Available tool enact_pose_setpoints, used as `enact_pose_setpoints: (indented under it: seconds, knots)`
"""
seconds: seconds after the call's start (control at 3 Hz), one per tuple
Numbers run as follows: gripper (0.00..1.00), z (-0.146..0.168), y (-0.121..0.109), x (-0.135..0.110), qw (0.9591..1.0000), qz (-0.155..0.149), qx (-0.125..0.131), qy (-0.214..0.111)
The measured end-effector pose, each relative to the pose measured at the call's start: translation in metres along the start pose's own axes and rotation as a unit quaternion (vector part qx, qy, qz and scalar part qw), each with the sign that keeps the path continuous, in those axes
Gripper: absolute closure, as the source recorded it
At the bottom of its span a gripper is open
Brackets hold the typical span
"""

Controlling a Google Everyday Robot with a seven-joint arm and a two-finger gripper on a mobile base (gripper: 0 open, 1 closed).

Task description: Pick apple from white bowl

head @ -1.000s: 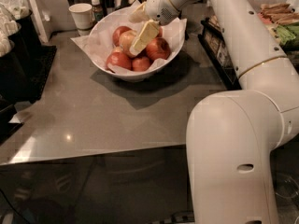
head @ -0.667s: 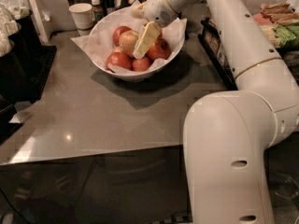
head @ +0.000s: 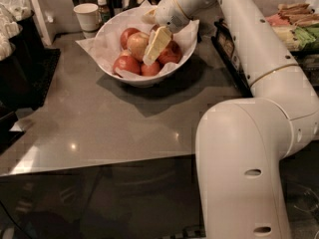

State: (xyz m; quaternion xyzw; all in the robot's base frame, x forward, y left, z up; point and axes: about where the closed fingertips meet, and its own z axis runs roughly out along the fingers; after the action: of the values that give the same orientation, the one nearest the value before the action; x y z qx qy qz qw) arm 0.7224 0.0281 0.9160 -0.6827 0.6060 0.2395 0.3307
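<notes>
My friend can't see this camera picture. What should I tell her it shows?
The robot's gripper hangs down in a large round white bowl of apples on a grey table, right beside the pale yellowish apple. Redder apples surround it.

- Claw (head: 153,49): cream, down in the bowl over the fruit.
- Apple (head: 137,44): pale yellowish-tan with a reddish blush.
- Other apples (head: 126,63): deeper red.
- Bowl (head: 149,79): glossy white, with a white paper lining (head: 107,44).
- Surface (head: 99,123): plain grey.
</notes>
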Motion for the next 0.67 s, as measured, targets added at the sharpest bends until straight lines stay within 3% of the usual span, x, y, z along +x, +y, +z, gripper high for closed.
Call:
enact_pose_setpoints:
  seconds: [0.33, 0.67]
  knots:
    - [0.00, 0.0048, -0.0014, 0.0066, 0.9999, 0.009, -0.004, -0.004]
    - [0.19, 0.0043, -0.0024, 0.0059, 0.9999, 0.012, -0.005, -0.006]
